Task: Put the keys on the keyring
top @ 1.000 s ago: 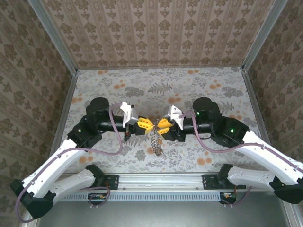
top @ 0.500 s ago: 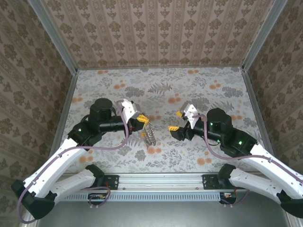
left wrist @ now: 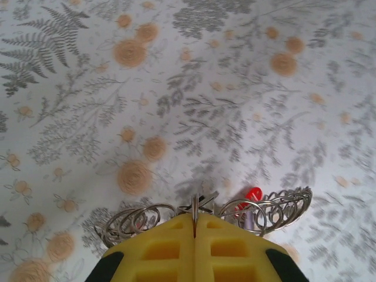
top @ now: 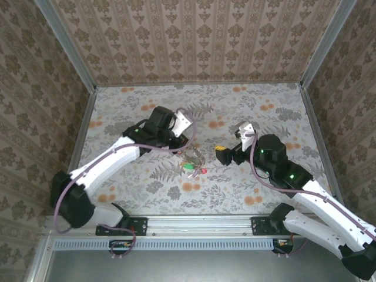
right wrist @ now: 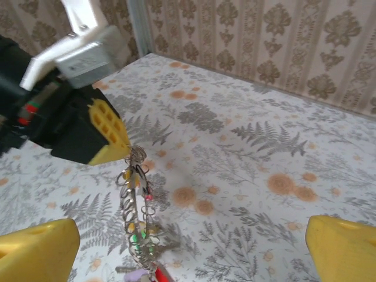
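floral tablecloth [top: 276, 111]: spread flat over table | patterned walls [top: 200, 41]: enclosing three sides | metal rail [top: 200, 222]: along near edge

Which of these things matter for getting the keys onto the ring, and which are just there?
Part of the job:
- the keyring, hanging from the shut left tool
- the keys with coloured tags, dangling among its loops
- the right tool, open

Just there:
- the flowered tablecloth
- the patterned walls
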{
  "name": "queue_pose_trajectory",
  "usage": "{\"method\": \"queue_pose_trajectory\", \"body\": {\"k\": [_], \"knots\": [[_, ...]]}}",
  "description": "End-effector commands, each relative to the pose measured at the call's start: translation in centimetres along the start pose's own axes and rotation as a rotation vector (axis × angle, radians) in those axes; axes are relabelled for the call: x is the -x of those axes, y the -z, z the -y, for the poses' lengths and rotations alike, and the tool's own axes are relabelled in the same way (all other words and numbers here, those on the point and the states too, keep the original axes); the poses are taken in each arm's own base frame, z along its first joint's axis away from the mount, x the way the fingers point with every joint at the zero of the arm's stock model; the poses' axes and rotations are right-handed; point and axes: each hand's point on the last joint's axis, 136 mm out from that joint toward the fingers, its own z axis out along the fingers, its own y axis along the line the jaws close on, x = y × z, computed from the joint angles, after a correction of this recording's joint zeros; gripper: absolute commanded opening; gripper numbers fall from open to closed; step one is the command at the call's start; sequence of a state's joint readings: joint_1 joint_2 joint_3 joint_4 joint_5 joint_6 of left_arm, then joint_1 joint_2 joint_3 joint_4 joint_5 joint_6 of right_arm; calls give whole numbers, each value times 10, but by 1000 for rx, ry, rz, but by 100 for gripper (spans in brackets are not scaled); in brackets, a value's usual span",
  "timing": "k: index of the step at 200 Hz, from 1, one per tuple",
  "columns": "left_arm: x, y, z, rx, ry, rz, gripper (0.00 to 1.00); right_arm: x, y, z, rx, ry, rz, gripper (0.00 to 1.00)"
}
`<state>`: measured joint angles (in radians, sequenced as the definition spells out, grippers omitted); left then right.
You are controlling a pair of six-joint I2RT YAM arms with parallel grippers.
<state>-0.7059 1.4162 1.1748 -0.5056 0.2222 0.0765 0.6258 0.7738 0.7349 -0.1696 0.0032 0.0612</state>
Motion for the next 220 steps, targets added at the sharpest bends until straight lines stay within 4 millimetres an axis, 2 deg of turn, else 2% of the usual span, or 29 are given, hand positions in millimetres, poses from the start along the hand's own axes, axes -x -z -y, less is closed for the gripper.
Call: {"method": "queue_pose_trajectory", "body": {"k": [1,33,57,81,96,107,119,157,171,177,202,220], "knots": [[32,-19,-32,106,36,41,0,1,1,19,-93,-42,33,100],[34,-82,-62,97,124,-16,0,-1,7,26,-119,-49,61,100],[24,-124,-79,94,187,-70,0,7,8,20,-78,-22,98,100],[11,-150,-87,84,239,-105,0,3,-2,32,-144,-20,54,100],[6,-153,-88,88,250,-113,0,-1,-7,38,-177,-22,26,100],[7,-149,-88,90,249,-100,0,0,-8,42,-196,-28,30,100],[8,-141,-87,88,250,-93,7,-1,-7,48,-219,-38,48,100],[11,-103,-78,62,255,-69,43,-7,3,79,-326,-96,117,100],[12,-83,-70,51,252,-44,78,-11,8,96,-400,-114,123,100],[14,-72,-66,50,247,-28,86,-14,11,107,-464,-128,126,100],[17,-30,-67,104,231,99,100,-27,26,151,-695,-165,143,100],[9,2,-84,214,244,206,100,-47,15,170,-718,-150,107,100]]}}
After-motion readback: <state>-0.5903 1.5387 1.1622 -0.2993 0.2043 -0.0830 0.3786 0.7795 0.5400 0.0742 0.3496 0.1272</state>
